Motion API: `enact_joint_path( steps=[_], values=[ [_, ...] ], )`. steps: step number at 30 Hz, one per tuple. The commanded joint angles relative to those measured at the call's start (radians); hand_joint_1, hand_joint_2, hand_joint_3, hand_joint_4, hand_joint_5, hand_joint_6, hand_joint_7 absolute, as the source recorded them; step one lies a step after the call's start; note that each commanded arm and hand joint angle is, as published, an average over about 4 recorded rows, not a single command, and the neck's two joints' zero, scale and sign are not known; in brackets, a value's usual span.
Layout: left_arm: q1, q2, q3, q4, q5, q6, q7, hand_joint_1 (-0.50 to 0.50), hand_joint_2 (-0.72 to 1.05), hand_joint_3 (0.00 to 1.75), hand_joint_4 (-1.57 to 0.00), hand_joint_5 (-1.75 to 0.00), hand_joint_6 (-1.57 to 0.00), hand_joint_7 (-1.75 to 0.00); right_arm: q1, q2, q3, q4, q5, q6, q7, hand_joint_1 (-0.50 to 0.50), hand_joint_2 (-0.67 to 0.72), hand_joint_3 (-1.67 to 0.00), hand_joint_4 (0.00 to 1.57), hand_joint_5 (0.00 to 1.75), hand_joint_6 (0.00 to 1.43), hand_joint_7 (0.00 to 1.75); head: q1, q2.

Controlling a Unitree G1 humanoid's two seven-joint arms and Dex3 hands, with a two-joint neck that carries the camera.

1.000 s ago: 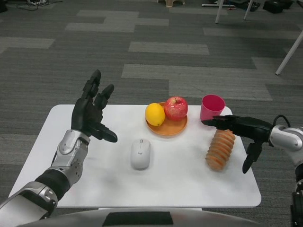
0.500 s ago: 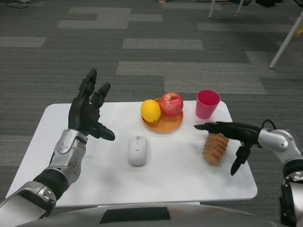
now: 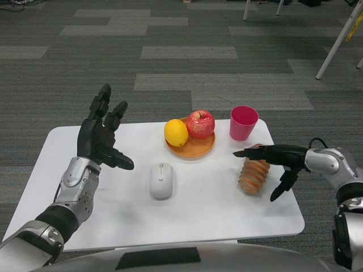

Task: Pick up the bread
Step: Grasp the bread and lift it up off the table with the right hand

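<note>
Orange-brown, ribbed bread (image 3: 252, 177) lies on the white worktop (image 3: 198, 215), directly under the right hand (image 3: 278, 161). Right fingers (image 3: 249, 153) spread wide: the long ones reach across the loaf's far end, the thumb hangs apart off its near right flank. Whether any fingertip touches the crust, cannot tell. Nothing held.

Left hand (image 3: 99, 139) raised, fingers apart, holding nothing, well away from the bread on the far side of the mouse (image 3: 161, 181).

Risks, as judged:
- Loaf is rounded and ridged; if the fingers close from the far end only, it may roll or slide out toward the near edge rather than seat in the palm.
- Thumb sits low beside the loaf; closing early could push the bread sideways before the long fingers get round it.
- Pink cup (image 3: 243, 122) stands just beyond the long fingertips; an overreach could tip it.
- Plate (image 3: 191, 148) with lemon (image 3: 176, 132) and apple (image 3: 201, 124) lies further off past the fingertips; less exposed.
- Soft crust; hard squeeze may crush it.
</note>
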State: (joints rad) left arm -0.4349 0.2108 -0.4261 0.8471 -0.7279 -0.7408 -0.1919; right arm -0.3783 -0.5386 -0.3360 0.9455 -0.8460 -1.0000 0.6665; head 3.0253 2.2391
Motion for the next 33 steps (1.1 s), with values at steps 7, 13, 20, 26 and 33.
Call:
enact_joint_path(
  steps=[7,13,20,26,33],
  values=[
    [-0.016,0.007,-0.012,0.003,-0.016,-0.009,-0.003,0.50,-0.37,0.09,0.00,-0.41,0.00,0.00,-0.052,0.032,-0.006,-0.022,-0.109,0.060,-0.002,-0.33,-0.48,-0.75,0.00,0.02,0.00,0.00,-0.029,0.020],
    [-0.016,0.007,-0.017,0.003,-0.026,-0.012,-0.003,0.50,-0.37,0.09,0.00,-0.41,0.00,0.00,-0.057,0.055,0.015,-0.022,-0.183,0.118,-0.025,-0.33,-0.26,-1.19,0.00,0.10,0.00,0.00,-0.029,0.023],
    [-0.016,0.010,-0.016,0.003,-0.030,-0.012,-0.003,0.50,-0.37,0.09,0.00,-0.41,0.00,0.00,-0.041,0.094,0.022,-0.053,-0.240,0.136,-0.031,-0.36,0.15,-1.59,0.00,0.19,0.00,0.07,-0.037,0.023],
    [-0.018,0.016,-0.020,0.008,-0.034,-0.012,-0.003,0.50,-0.37,0.09,0.00,-0.41,0.00,0.00,-0.014,0.132,-0.047,-0.075,-0.239,0.133,-0.031,-0.31,0.22,-1.59,0.00,0.22,0.00,0.14,-0.045,0.022],
    [-0.026,0.019,-0.029,0.015,-0.042,-0.012,-0.004,0.50,-0.37,0.09,0.00,-0.41,0.00,0.00,-0.007,0.167,-0.130,-0.060,-0.195,0.121,-0.031,-0.25,0.22,-1.59,0.00,0.22,0.00,0.14,-0.051,0.022]
  ],
)
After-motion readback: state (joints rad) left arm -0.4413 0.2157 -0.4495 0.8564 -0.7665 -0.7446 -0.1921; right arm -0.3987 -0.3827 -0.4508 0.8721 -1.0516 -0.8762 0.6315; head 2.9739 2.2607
